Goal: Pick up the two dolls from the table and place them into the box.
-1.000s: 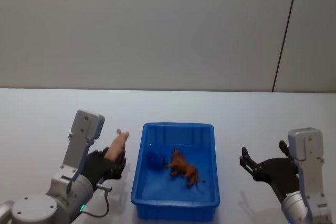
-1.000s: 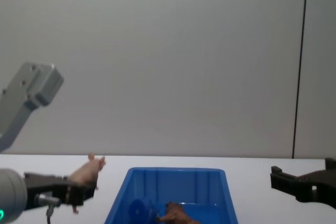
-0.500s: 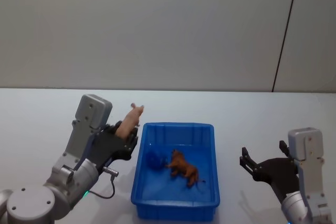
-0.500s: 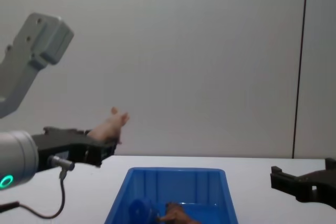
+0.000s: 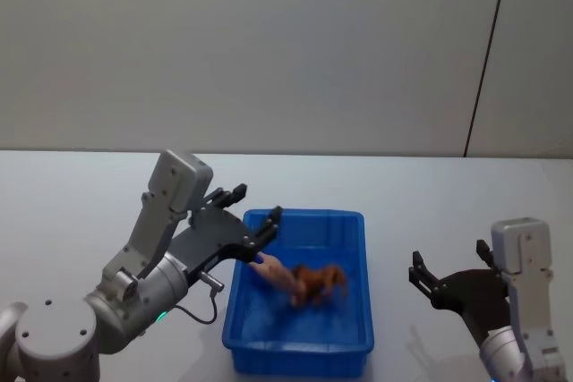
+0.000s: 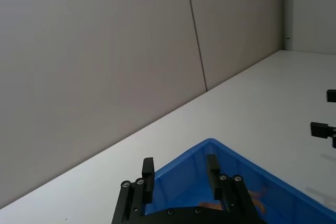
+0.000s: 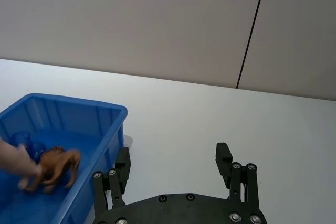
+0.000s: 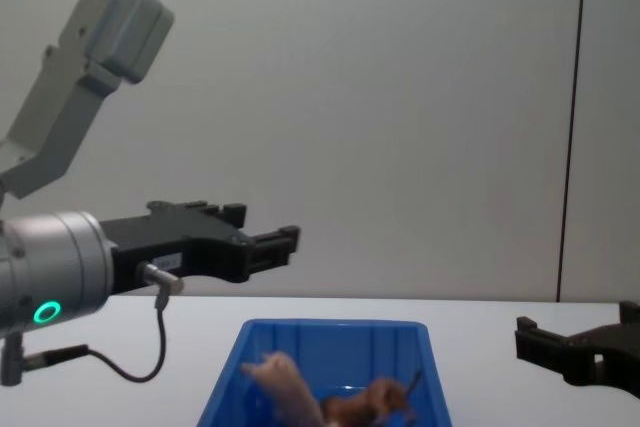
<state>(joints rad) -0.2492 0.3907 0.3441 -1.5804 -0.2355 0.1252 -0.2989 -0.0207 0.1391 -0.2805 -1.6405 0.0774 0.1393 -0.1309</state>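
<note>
While you check the scene, note the white table (image 5: 72,212) runs plain and flat back to a grey panelled wall (image 5: 269,42) with one dark vertical seam (image 5: 488,51). Nearest you, the blue box (image 5: 300,351) sits on the table between the two arms. Inside it the pale pink pig (image 5: 276,272) lies toward the left half, blurred, with nothing gripping it; the brown lion (image 5: 318,282) is just beside it on the right, the two touching or nearly so, can't tell which. Left gripper (image 5: 254,211) hangs above the box's far-left corner, fingers spread wide and empty; the wrist view shows the same, both fingers (image 6: 148,173) apart over the blue rim. Chest view puts it well above the box (image 8: 330,332), clear of the pig (image 8: 285,387). Right gripper (image 5: 428,282) sits low on the table side to the right of the box, well apart from it, fingers spread wide, holding nothing.
</note>
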